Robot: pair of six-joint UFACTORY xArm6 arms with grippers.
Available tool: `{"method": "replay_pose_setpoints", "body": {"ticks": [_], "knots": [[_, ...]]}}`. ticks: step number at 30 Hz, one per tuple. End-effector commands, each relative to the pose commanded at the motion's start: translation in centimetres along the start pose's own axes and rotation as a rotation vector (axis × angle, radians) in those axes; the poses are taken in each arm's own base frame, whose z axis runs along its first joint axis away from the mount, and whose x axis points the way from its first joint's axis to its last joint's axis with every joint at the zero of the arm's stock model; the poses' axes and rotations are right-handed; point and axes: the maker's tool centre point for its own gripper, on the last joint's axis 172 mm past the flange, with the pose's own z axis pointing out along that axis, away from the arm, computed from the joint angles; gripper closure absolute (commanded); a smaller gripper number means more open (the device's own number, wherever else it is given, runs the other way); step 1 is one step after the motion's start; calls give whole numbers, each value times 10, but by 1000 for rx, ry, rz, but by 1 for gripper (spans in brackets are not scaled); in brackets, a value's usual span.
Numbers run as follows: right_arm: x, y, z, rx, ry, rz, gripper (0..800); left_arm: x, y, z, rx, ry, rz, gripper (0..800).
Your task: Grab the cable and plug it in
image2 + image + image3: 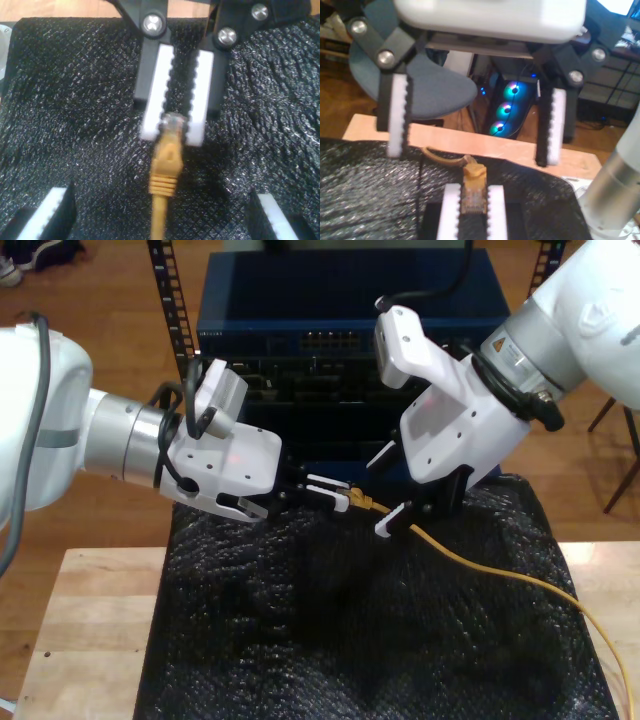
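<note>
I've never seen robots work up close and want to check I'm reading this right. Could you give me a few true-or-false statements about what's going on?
1. My first end effector is clamped on the plug end of the yellow network cable. True.
2. My second end effector is also shut on the cable. False: its fingers stand wide apart.
3. The cable trails over a black mesh mat. True.
4. The mat lies on a glass table. False: it is a wooden table.
5. The plug already sits in the blue rack unit. False: it is held in front of it.
</note>
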Motion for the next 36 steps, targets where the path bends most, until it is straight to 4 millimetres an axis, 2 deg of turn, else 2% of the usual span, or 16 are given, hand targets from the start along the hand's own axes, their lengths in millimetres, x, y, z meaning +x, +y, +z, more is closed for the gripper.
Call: {"method": "replay_pose_setpoints", "body": {"ticks": [5,9,14,18,23,36], "knots": [[33,-5,-34,-75,56,-53,0,-4,0,-5,-14,20,-32,782],[48,-17,-57,-132,68,-117,0,-1,3,-8,-50,40,-91,783],[48,-28,-61,-148,70,-186,1,2,11,-6,-84,50,-116,785],[49,-39,-64,-162,73,-244,1,1,9,-16,-69,65,-135,785],[51,-50,-68,-182,81,-277,1,4,24,-15,-139,93,-190,785],[52,-50,-78,-287,88,-316,4,1,33,-33,-183,157,-273,785]]}}
